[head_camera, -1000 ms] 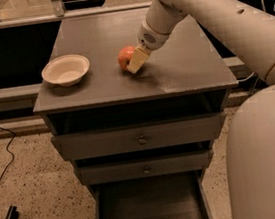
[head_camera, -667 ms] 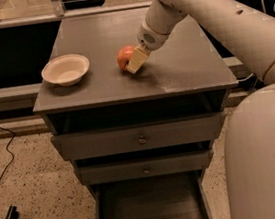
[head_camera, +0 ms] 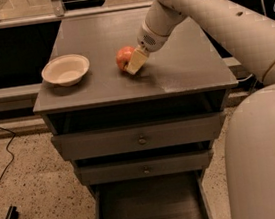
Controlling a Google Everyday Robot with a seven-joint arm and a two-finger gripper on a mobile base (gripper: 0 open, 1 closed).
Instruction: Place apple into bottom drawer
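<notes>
The apple (head_camera: 124, 56), red with yellowish patches, sits on the dark cabinet top (head_camera: 187, 67) near its middle. My gripper (head_camera: 132, 61) reaches down from the upper right and is right at the apple, on its near right side, touching or almost touching it. Its far side is hidden behind the apple. The bottom drawer (head_camera: 150, 208) is pulled out at the foot of the cabinet, and its flat floor shows bare.
A cream bowl (head_camera: 65, 69) stands on the left of the cabinet top. The top drawer (head_camera: 142, 140) and middle drawer (head_camera: 146, 170) are slightly out. My pale arm and body (head_camera: 264, 155) fill the right side. Cables lie on the floor at left.
</notes>
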